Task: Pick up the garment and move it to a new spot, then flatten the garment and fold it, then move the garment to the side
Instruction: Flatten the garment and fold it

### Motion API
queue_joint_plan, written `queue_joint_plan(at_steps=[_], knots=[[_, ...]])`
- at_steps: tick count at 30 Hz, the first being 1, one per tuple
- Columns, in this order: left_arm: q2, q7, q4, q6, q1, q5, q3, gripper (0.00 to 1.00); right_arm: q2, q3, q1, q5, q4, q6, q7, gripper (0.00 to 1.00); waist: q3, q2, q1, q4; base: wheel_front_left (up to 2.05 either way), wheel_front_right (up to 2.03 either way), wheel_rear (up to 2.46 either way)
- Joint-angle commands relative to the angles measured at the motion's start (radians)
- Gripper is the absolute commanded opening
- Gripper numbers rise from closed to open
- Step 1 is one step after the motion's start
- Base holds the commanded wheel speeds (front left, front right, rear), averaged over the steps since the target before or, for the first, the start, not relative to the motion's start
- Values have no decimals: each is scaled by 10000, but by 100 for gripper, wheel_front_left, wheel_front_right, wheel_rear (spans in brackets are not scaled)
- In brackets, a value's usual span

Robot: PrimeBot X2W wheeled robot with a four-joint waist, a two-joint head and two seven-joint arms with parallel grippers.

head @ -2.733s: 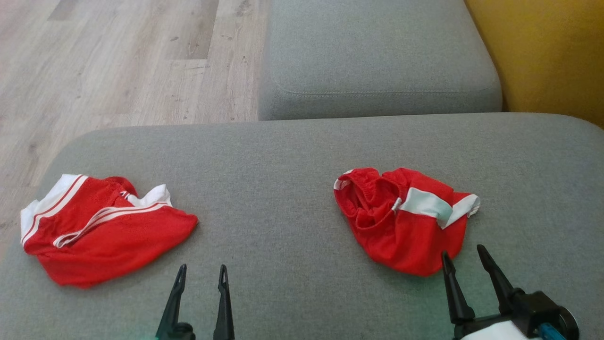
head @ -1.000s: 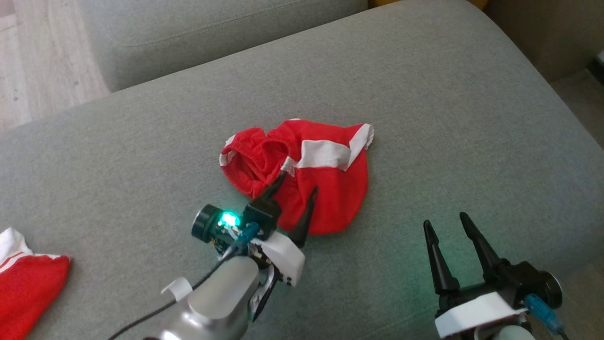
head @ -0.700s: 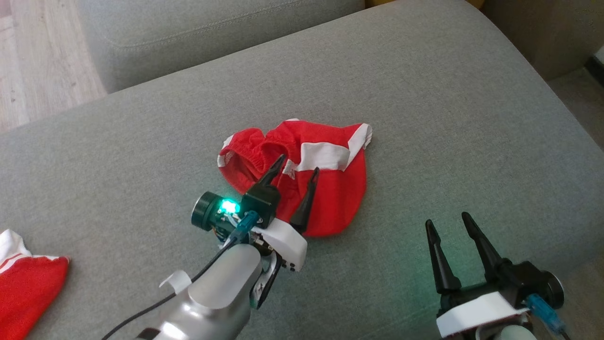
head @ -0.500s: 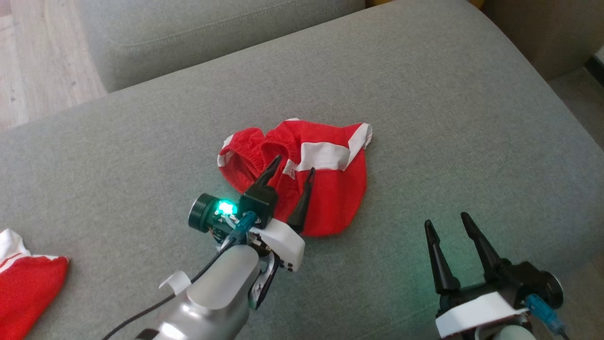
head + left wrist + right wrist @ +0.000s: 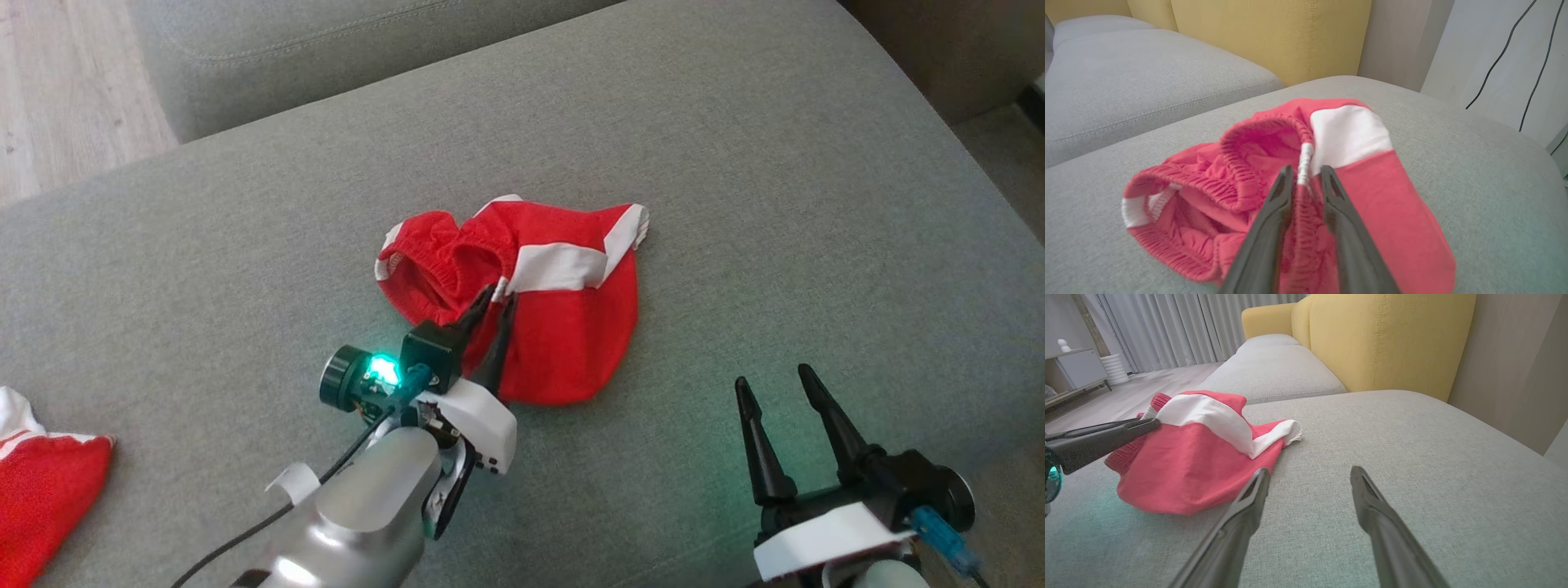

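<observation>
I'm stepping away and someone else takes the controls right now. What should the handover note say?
Left hand: fingers closing on a fold of the red garment, beside its elastic waistband.
Right hand: open and empty, over the grey cushion on the garment's right, apart from it.
Garment: crumpled, lying mid-cushion. A second red garment lies at the head view's lower left.
Under way: the grasp; the garment does not look lifted yet.
Left: lift it, move it to a new spot, flatten, fold, then set it aside.
</observation>
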Motion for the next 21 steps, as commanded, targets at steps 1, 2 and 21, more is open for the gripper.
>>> queue_joint_plan(at_steps=[1, 2, 21], knots=[[26, -121, -109, -4, -497, -56, 176, 32, -51, 260, -416, 58, -322, -7, -63, 100, -4, 0, 0, 10, 0, 0, 0], [26, -121, -67, -15, -504, -88, 148, 26, -51, 275, -425, 58, -313, -7, -63, 100, -8, 0, 0, 13, 0, 0, 0], [441, -74, -3383, 151, 1610, 337, 1526, 0, -51, 153, 43, -87, -250, -7, -63, 100, -795, 0, 0, 1086, 0, 0, 0]])
